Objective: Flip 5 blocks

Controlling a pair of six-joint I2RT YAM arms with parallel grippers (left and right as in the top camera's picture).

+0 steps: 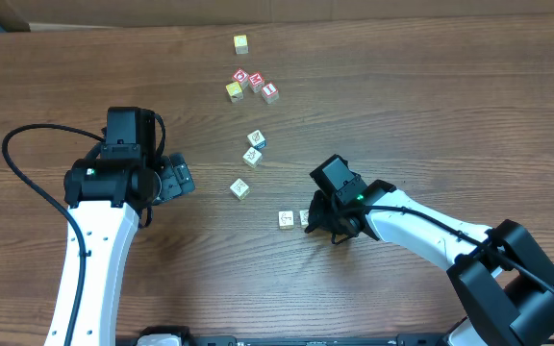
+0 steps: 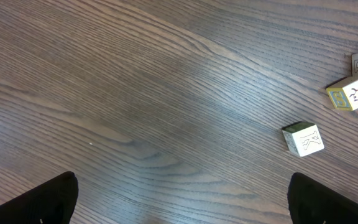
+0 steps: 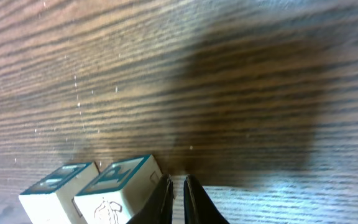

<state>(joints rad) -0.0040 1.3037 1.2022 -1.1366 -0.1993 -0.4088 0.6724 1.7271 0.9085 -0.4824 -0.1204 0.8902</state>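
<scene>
Your right gripper (image 3: 178, 186), pinched shut on nothing, sits right against the pale teal-topped wooden cube (image 3: 123, 177), fingers together, likely to nudge it over.

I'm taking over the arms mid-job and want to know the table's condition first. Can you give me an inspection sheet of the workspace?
Surface: wooden table, bare grain, no spills seen.
Job's things: five pale blocks: mid pair, lone block, front pair.
Clutter: three red-faced cubes and two yellow cubes on the far side.
Grippers: left gripper open and empty; right gripper shut, holding nothing, tips beside the front pair.
Cables: black cable loops beside left arm; second cable lies along right arm.
Surroundings: tan panel behind the far edge.
</scene>
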